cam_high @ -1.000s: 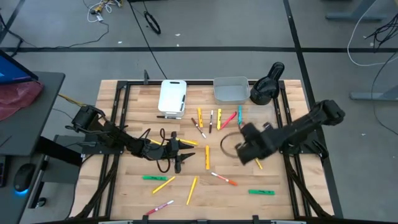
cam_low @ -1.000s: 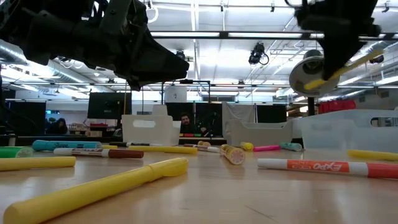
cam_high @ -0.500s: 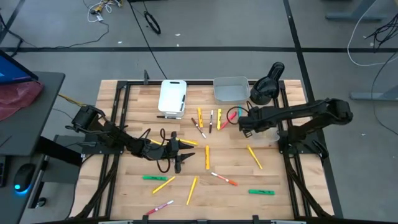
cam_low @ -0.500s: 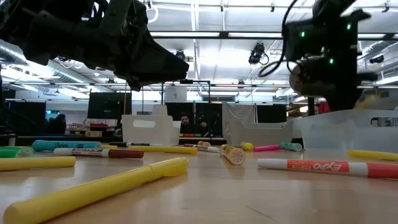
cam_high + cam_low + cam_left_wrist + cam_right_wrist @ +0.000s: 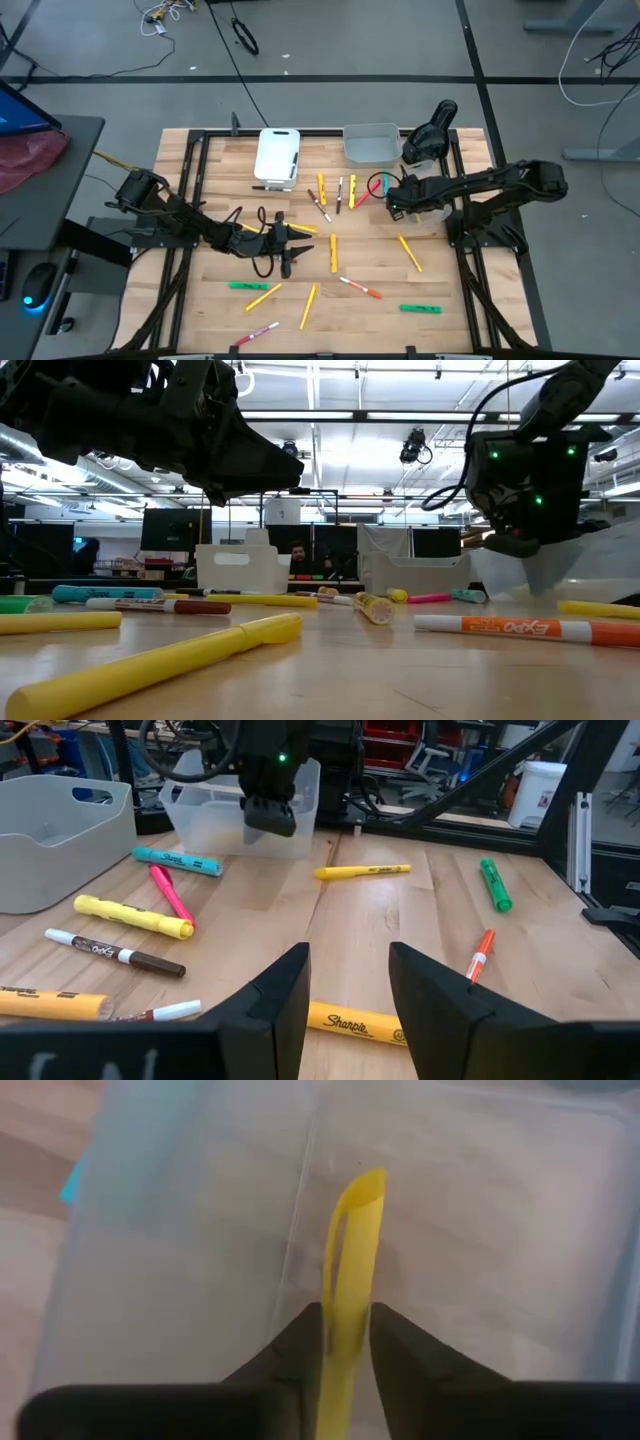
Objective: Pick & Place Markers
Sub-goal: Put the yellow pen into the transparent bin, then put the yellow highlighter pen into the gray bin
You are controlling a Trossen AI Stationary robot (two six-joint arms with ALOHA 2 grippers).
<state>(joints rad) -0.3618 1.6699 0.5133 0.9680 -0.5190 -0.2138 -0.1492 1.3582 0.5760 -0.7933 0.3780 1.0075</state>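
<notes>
Over the clear bin (image 5: pixel 480 1230) at the desk's far right side, a yellow marker (image 5: pixel 348 1270) is being let go from the right gripper's (image 5: pixel 396 198) opening jaws. For a clean drop, the jaws should be released only once centred above the bin. Other markers (image 5: pixel 333 252) are scattered across the desk (image 5: pixel 300 310). Mid-desk, the left gripper (image 5: pixel 290 243) is parked, jaws spread and empty.

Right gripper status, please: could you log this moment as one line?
right gripper: letting go of yellow marker | over clear bin | left gripper: open, waiting mid-table
</notes>
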